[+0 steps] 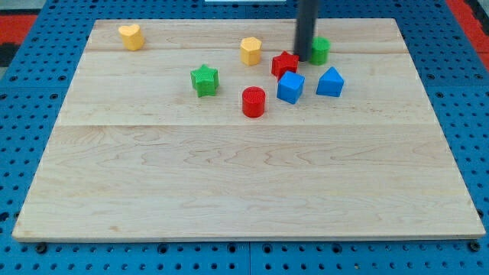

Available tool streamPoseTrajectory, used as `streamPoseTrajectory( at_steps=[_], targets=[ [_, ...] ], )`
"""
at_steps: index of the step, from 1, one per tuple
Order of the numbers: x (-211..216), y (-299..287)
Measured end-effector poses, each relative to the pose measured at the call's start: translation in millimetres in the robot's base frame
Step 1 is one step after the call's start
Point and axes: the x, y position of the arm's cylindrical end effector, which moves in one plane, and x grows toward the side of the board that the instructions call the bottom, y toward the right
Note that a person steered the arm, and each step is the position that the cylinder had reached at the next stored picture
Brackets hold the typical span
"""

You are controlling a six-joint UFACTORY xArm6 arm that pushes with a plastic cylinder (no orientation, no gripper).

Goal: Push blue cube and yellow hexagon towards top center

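Observation:
The blue cube (290, 87) sits right of the board's centre, near the view's top. The yellow hexagon (250, 50) lies up and to the left of it, near the top centre. My tip (303, 59) comes down from the view's top and stands between the red star (285, 64) and the green block (319, 50), just above the blue cube and to the right of the yellow hexagon. It looks close to the red star's right side; contact cannot be told.
A blue triangular block (330, 82) lies right of the blue cube. A red cylinder (254, 101) and a green star (204, 79) lie to its left. A yellow heart (131, 36) sits at the top left. The wooden board (244, 183) rests on blue pegboard.

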Motion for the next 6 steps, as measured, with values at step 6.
streamPoseTrajectory(
  at_steps=[6],
  targets=[
    [55, -108]
  ],
)
